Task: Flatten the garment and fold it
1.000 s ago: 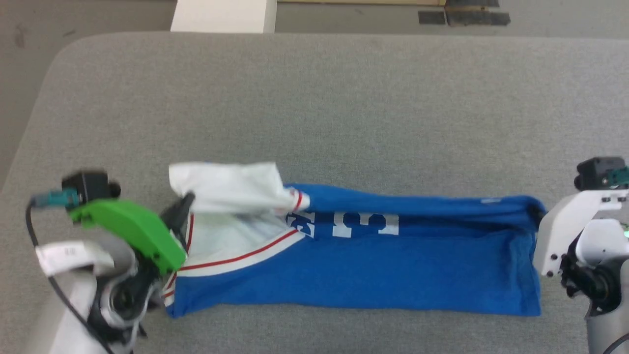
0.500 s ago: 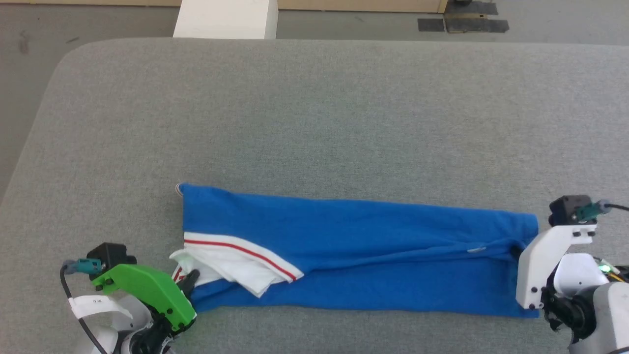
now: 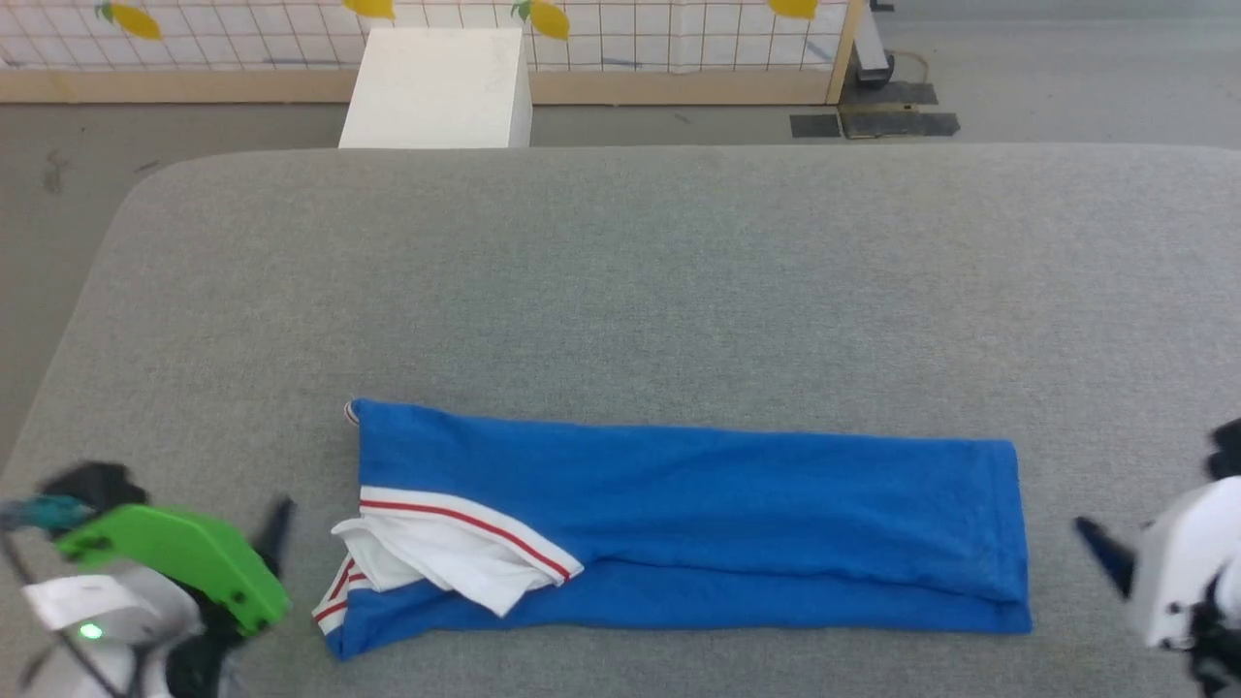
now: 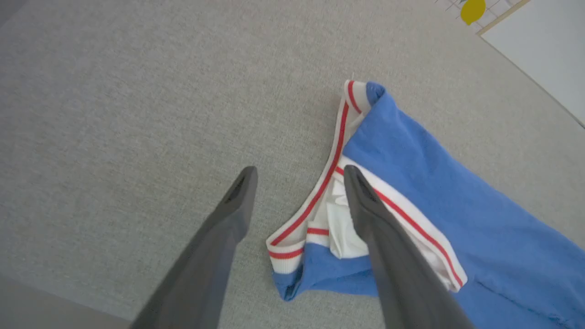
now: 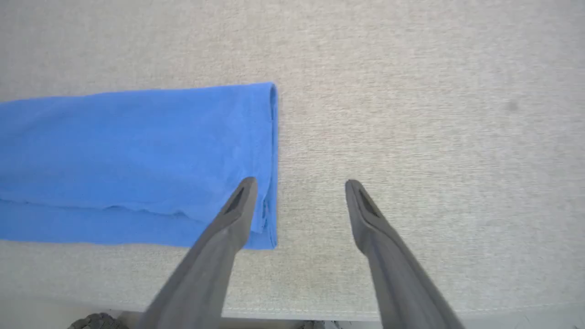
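Tucking the white sleeve (image 3: pixel 446 562) onto the T-shirt (image 3: pixel 727 504) should help; your left gripper (image 4: pixel 299 169) and right gripper (image 5: pixel 299 182) gape empty beside it.

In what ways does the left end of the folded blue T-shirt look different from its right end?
The left end of the royal-blue jersey T-shirt shows a rumpled white sleeve with red stripe trim; the right end is plain blue. The left end's outline is uneven, the right end's straight. Both lie flat on the grey fabric table.
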